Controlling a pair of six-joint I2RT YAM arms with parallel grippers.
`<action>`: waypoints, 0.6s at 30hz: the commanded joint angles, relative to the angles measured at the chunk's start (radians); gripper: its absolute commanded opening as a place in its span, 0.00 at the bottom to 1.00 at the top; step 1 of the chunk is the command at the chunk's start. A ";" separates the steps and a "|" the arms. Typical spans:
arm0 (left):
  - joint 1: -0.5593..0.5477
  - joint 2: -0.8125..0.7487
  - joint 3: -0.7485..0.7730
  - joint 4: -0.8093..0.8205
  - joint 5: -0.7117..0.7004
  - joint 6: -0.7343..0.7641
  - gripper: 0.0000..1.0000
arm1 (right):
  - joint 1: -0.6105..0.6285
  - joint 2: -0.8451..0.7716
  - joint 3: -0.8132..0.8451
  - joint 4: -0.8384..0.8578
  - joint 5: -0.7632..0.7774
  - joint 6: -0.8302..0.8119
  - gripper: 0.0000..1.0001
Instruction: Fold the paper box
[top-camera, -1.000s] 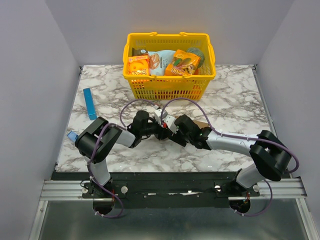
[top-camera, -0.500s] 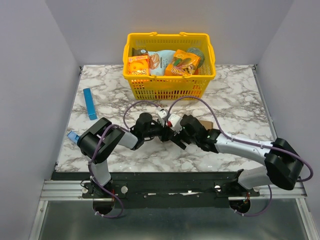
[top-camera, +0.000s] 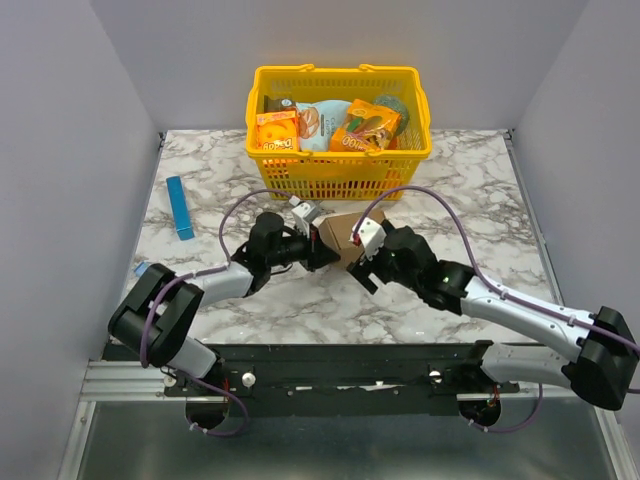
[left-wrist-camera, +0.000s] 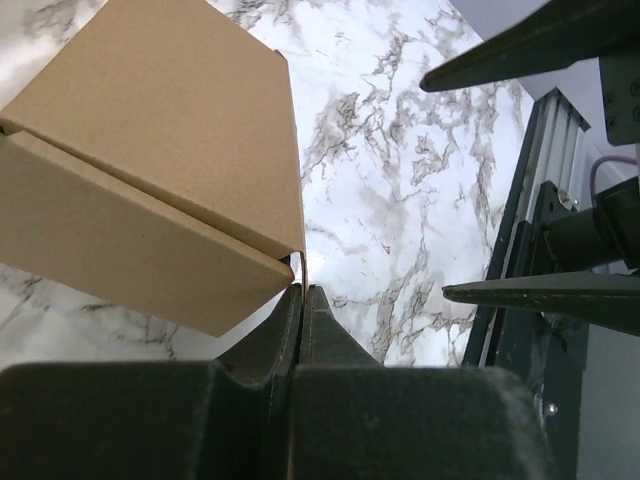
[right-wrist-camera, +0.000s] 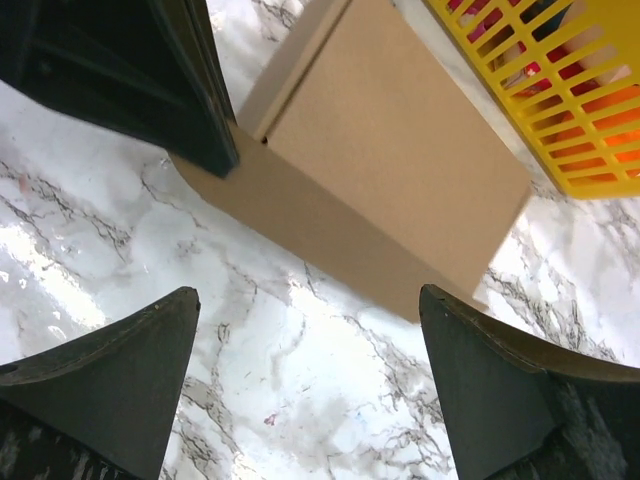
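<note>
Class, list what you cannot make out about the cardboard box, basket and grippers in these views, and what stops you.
Left wrist view: whether the shut left gripper pinches a cardboard edge; the seam is too fine. The paper box runs off the left edge.
Top view: the box's near edge, covered by the right gripper and left gripper.
Right wrist view: most of the yellow basket, cropped by the frame corner.

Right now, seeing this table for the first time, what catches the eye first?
The bright yellow basket, full of orange snack packs, stands at the far edge of the marble table. In front of it, a plain brown paper box sits between the two arms: the left end effector is shut at its corner, and the right end effector faces it wide open. A slim blue box lies on the left.
</note>
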 joint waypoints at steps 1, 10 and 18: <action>0.047 -0.085 0.006 -0.132 0.012 -0.117 0.00 | 0.012 0.007 -0.013 -0.001 -0.023 -0.031 0.98; 0.171 -0.242 -0.036 -0.167 0.059 -0.358 0.00 | 0.101 0.000 -0.151 0.390 0.092 -0.198 1.00; 0.277 -0.332 -0.088 -0.114 0.148 -0.542 0.00 | 0.106 0.118 -0.203 0.751 0.089 -0.356 1.00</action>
